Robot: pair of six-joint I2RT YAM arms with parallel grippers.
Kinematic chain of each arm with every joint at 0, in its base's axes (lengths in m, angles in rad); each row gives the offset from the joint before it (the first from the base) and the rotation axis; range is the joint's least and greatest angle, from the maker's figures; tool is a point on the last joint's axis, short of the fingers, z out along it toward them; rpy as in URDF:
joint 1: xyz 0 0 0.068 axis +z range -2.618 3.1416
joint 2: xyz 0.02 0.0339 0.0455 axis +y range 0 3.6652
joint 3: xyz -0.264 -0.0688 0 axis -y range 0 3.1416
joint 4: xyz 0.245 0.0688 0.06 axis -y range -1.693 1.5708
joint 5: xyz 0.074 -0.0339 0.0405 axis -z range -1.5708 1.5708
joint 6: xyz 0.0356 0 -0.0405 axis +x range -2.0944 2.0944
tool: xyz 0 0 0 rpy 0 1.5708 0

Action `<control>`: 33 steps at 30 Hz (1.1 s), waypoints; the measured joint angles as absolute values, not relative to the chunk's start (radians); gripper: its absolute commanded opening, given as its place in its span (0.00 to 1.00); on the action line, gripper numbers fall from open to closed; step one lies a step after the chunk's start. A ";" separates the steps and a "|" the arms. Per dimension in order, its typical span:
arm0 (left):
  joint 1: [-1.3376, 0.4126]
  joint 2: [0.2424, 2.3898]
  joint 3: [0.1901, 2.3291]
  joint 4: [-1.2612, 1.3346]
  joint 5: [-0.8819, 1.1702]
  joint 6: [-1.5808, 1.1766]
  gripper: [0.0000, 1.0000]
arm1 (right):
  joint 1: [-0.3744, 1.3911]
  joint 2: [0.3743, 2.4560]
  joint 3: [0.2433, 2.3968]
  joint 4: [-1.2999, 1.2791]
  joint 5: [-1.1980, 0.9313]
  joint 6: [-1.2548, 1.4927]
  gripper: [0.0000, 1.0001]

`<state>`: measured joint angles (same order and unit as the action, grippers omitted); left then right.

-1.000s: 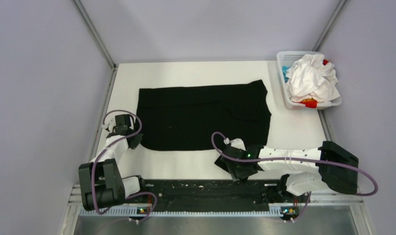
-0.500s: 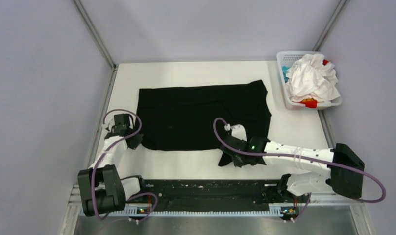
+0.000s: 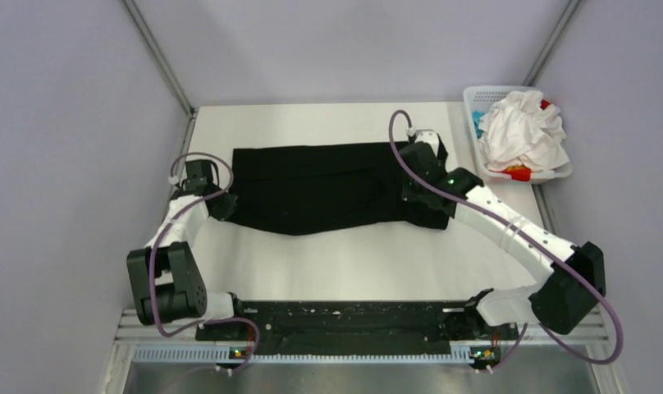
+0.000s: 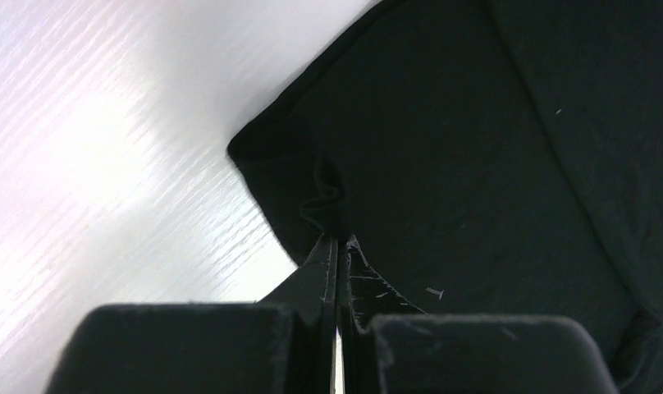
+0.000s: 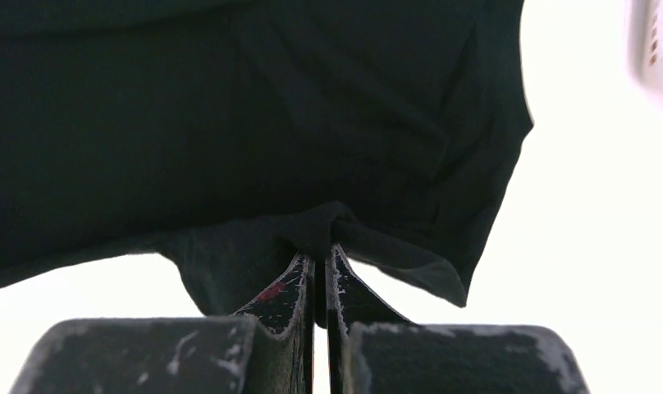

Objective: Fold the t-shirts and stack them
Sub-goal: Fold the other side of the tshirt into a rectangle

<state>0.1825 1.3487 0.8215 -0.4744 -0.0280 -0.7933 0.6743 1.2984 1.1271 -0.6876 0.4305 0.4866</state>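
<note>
The large black t-shirt [image 3: 328,185] lies spread across the middle of the table, its near edge pulled up and back. My left gripper [image 3: 223,207] is shut on the shirt's near-left corner [image 4: 324,193], and the cloth bunches at the fingertips. My right gripper [image 3: 416,195] is shut on the near-right corner [image 5: 324,226] and holds it lifted over the shirt's right part, so a flap [image 5: 230,263] hangs below the jaws. More t-shirts, crumpled white ones [image 3: 521,131] with bits of red [image 3: 519,173] and blue, are piled at the far right.
A white plastic lattice basket [image 3: 486,174] holds the crumpled pile at the far right corner; its wall shows at the top right [image 5: 656,41] of the right wrist view. Grey walls enclose the white table [image 3: 353,263] on three sides.
My right gripper shut on the shirt's near-right corner and carried it up and toward the far side. My left gripper moved slightly away with its corner. The near hem moved back.
</note>
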 measured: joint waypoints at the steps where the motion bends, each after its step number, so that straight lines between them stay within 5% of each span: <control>1: 0.183 1.374 0.846 -0.476 -0.027 -0.791 0.00 | 0.646 1.319 1.147 -0.671 0.420 0.464 0.00; 18: 0.182 1.781 1.311 -0.552 -0.001 -0.766 0.00 | 0.381 1.716 1.435 -0.553 0.272 0.250 0.00; 19: 0.182 1.809 1.342 -0.551 0.009 -0.764 0.02 | 0.374 1.732 1.443 -0.551 0.264 0.249 0.00; 22: 0.180 1.890 1.424 -0.555 0.030 -0.759 0.34 | 0.344 1.830 1.515 -0.551 0.226 0.243 0.01; 27: 0.176 1.990 1.517 -0.593 0.036 -0.752 0.73 | 0.305 2.096 1.779 -0.573 0.176 0.236 0.31; 28: 0.176 2.004 1.536 -0.606 0.036 -0.753 0.91 | 0.300 2.163 1.857 -0.581 0.169 0.238 0.44; 29: 0.176 2.010 1.551 -0.614 0.035 -0.751 0.98 | 0.295 2.226 1.940 -0.599 0.165 0.244 0.55; 32: 0.176 2.011 1.589 -0.640 0.033 -0.746 0.99 | 0.281 2.381 2.154 -0.665 0.160 0.270 0.87; 33: 0.176 2.006 1.596 -0.639 0.033 -0.746 0.99 | 0.278 2.394 2.175 -0.681 0.161 0.282 0.91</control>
